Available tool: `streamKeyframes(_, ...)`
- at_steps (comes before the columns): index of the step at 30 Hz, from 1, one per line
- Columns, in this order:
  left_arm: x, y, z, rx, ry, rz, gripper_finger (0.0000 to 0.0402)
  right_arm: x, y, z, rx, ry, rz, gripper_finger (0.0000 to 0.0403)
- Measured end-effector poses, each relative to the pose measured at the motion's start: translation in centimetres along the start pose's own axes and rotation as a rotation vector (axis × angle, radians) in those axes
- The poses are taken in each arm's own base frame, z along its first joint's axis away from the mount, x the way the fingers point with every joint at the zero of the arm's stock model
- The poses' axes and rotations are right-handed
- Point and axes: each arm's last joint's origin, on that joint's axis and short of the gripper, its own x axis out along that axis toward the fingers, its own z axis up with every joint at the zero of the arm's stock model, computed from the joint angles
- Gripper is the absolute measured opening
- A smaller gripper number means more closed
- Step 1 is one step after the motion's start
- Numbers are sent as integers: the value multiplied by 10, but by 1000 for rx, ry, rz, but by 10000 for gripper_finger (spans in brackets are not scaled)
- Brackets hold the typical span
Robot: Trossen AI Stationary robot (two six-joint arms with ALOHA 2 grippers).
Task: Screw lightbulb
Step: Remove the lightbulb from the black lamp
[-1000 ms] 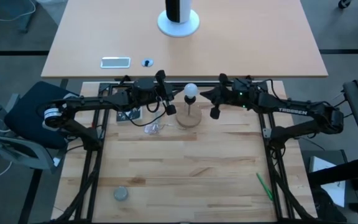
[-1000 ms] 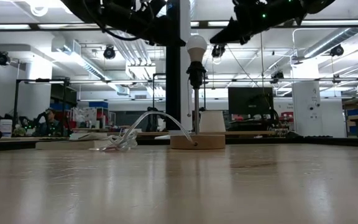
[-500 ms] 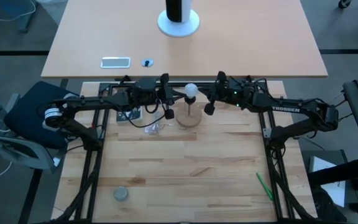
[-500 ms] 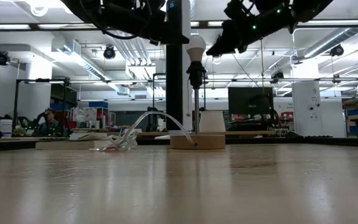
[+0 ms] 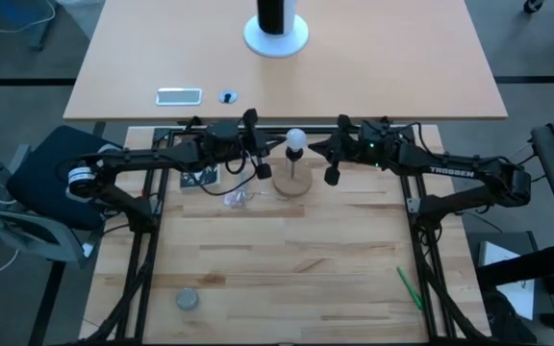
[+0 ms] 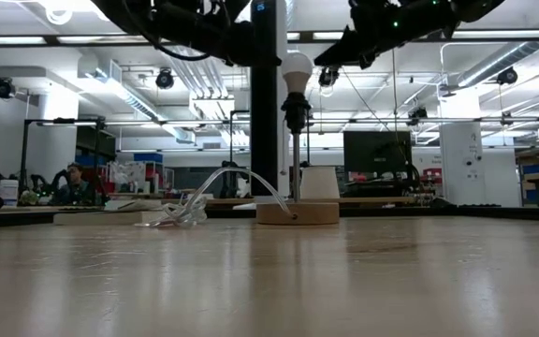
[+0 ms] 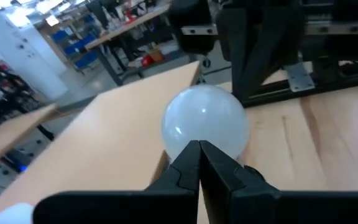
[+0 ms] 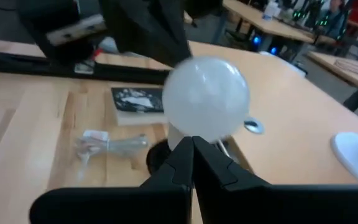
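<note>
The white frosted lightbulb sits upright in the black socket, which stands on a thin stem over a round wooden disc at the table's far middle. My left gripper is shut and hovers just left of the bulb, above the table. In its wrist view the shut fingers point at the bulb. My right gripper is shut and hovers just right of the bulb. Its wrist view shows the shut fingers in front of the bulb. Neither gripper touches the bulb.
A crumpled clear plastic wrapper lies left of the disc, and a dark card lies beyond it. A grey round object sits near left and a green pen near right. A second table stands behind.
My right gripper has gone left and down toward the bulb, then drawn back right and up to where it was a second ago. The bulb and socket have kept still.
</note>
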Motion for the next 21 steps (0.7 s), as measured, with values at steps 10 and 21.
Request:
streamKeyframes(10,3,-1,-2,15,-12,-20,0,12,-2,-3,4,-19,-40,0)
streamKeyframes(21,-3,-1,6,15,-64,-76,0,7,-3,-3,17,16,-97,0)
